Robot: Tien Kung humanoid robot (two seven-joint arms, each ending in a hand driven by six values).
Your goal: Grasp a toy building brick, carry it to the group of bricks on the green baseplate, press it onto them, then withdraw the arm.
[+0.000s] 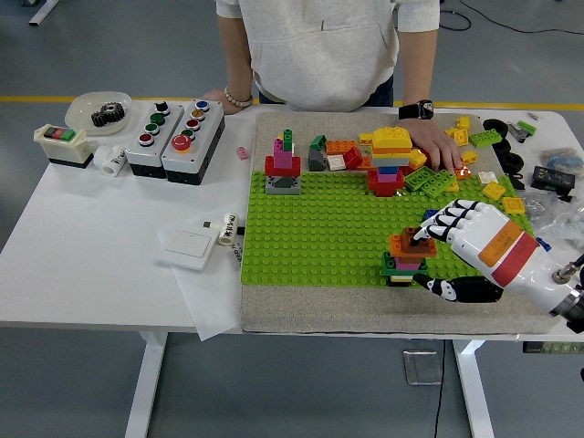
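A small stack of bricks (405, 260), green at the base with pink and orange above and a brown brick on top, stands on the green baseplate (319, 228) near its front right. My right hand (425, 259) sits just right of the stack, fingers spread. Its fingertips (425, 231) hover at the top brick's right edge, and the thumb is in the air below them, apart from the stack. It holds nothing. Two more stacks stand at the plate's back: a red and pink one (284, 164) and a yellow-topped one (390, 160). My left arm is out of view.
A person stands at the far side, one hand (440, 146) resting among loose bricks (484, 164) at the back right, the other (219, 96) on the table. Button boxes (173, 137), a bowl with a gear (99, 111) and a white switch plate (190, 244) lie left.
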